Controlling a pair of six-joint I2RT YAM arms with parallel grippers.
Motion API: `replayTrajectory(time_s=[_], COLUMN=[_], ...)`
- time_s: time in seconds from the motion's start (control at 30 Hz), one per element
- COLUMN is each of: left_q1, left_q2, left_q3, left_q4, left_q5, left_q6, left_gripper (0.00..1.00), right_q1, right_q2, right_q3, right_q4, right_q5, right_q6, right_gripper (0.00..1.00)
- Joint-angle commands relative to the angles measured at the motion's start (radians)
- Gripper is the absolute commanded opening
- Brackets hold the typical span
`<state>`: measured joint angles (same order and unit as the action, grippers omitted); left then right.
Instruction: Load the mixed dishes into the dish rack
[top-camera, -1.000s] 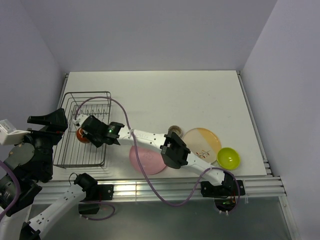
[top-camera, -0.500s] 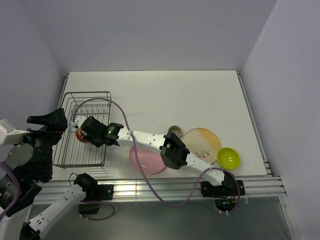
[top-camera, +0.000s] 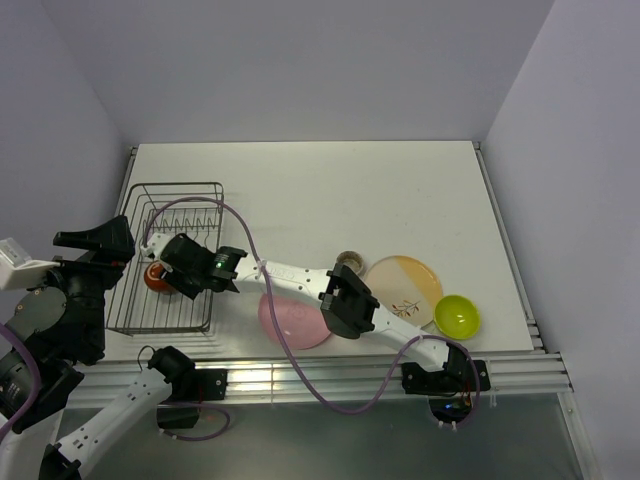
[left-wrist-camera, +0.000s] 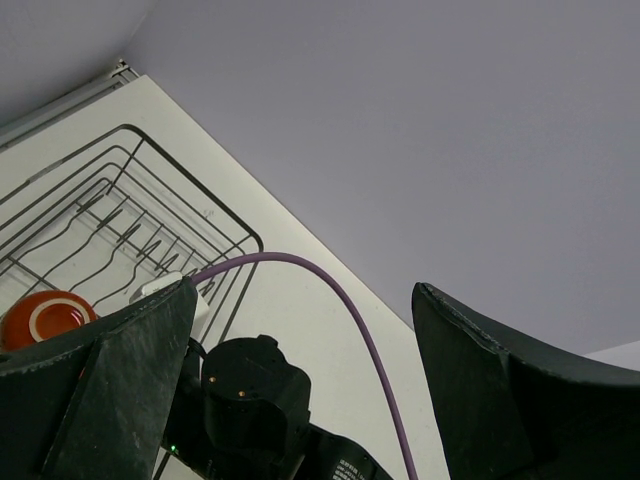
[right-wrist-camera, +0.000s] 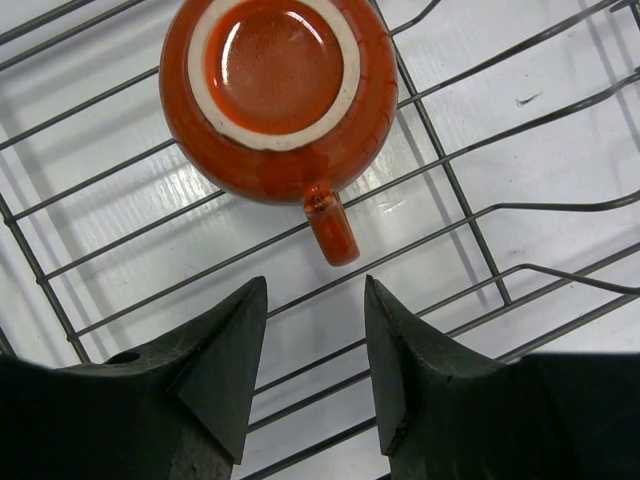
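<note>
Right end effector (right-wrist-camera: 313, 292), spread and empty, lower frame; inverted dark red-orange mug (right-wrist-camera: 278, 90) rests in the dish rack (top-camera: 180, 185). If I retreat crookedly, a finger may snag its handle (right-wrist-camera: 330, 226).

Right pincer (right-wrist-camera: 313, 292) parted, left pincer (left-wrist-camera: 302, 292) spread wide

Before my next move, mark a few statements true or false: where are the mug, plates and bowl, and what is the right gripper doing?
1. The mug sits inside the rack. True.
2. The right gripper is clamped on the mug's handle. False: it is open and clear of the mug, with the handle pointing toward it.
3. The pink plate stands in the rack. False: it lies flat on the table, beside the rack.
4. The green bowl is on the table next to the leaf plate. True.
</note>
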<state>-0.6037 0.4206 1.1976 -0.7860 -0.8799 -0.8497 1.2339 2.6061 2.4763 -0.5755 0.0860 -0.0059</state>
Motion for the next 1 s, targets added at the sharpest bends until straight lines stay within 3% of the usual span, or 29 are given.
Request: replayTrajectory(time_s=[0.0, 0.43, 0.6, 0.8, 0.97], left_q1=[-0.001, -0.001, -0.001, -0.001, -0.001], left_q2=[0.012, 0.063, 0.078, 0.155, 0.262], left_q3=[0.005, 0.043, 0.04, 0.011, -0.05], left_q4=[0.03, -0.004, 0.004, 0.048, 0.16], left_q5=[0.005, 0.035, 0.081, 0.2, 0.35], left_q6=[0.032, 0.047, 0.07, 0.115, 0.129], left_gripper=[0.95, 0.96, 0.95, 0.95, 0.94], right_q1=[0.009, -0.016, -0.069, -0.286, -0.453], right_q2=[-0.006, -0.225, -0.409, -0.746, -1.081], right_q3=[0.029, -0.01, -0.118, -0.44, -0.888], right_q4=[0.055, 0.135, 0.1, -0.133, -0.194], right_q5=[0.018, 0.018, 0.21, 0.356, 0.472], right_q6=[-0.011, 0.09, 0.184, 0.453, 0.566], right_gripper=[0.53, 0.7, 0.76, 0.78, 0.79])
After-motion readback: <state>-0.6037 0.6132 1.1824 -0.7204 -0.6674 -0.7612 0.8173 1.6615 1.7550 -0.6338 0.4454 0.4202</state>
